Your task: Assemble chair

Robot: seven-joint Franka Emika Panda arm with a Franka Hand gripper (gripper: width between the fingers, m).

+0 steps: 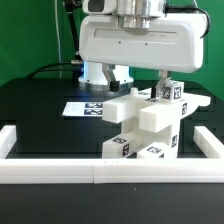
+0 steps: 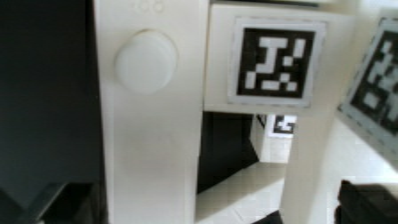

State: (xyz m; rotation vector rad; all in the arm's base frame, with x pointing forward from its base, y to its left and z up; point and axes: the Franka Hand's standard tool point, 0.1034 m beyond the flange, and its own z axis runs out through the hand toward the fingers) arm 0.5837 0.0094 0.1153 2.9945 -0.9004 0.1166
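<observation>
I think you are getting ready to grab. The half-built chair [image 1: 145,125] is standing in the middle of the black table [image 1: 35,115], just behind the near white border rail [image 1: 100,172]. Go up and to the right first, get the tagged post [image 1: 170,95] between the jaws, then squeeze gently so nothing tips. Your gripper [image 1: 165,78] is hanging to the left of that post, on the exterior view's right, pointing straight down. Its jaws are standing wide apart, holding nothing. In the wrist view one finger [image 2: 143,110] is sitting just beside the post
</observation>
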